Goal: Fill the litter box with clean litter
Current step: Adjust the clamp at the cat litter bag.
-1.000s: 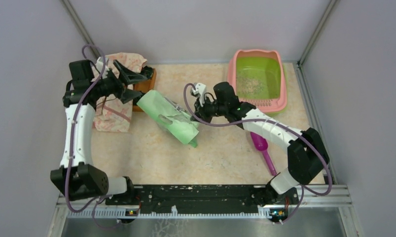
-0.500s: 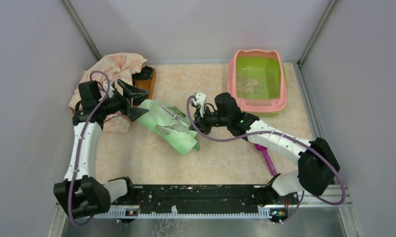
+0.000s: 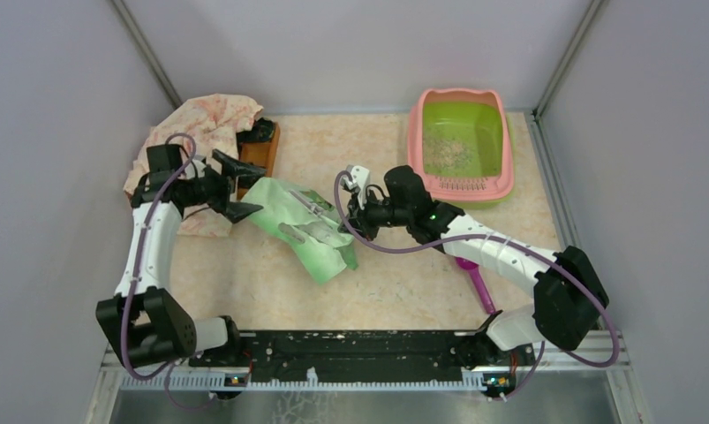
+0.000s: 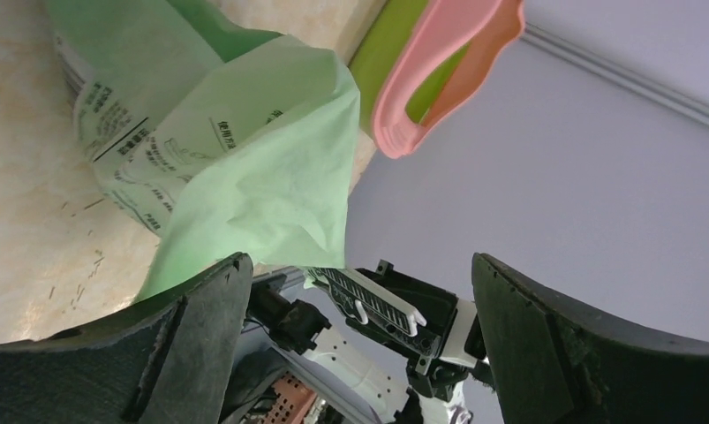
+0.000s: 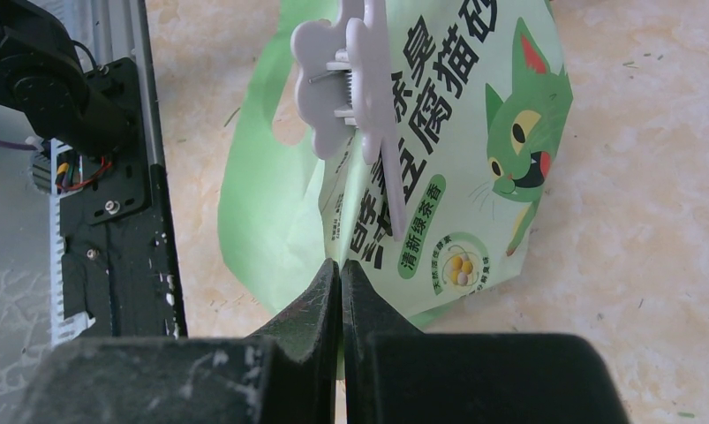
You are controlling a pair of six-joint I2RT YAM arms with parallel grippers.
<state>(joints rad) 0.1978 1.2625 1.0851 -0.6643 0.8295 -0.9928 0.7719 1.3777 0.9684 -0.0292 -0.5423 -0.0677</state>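
The bag (image 3: 302, 231) is now held up by the right gripper; the left gripper (image 3: 249, 187), spread wide, has come down beside the bag; the right gripper (image 3: 349, 224) stays pressed together.

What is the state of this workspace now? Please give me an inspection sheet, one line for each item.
Surface: beige table, small specks.
Job's things: litter box at far right; thin litter in its basin.
Clutter: green bag held up over mid-table by the right gripper, clip on it; purple scoop; cloth; wooden tray.
Grippers: left gripper open, at the bag's left end; right gripper shut on the bag's edge.
Cables: purple cable looped along each arm.
Surroundings: grey walls, nothing else seen.
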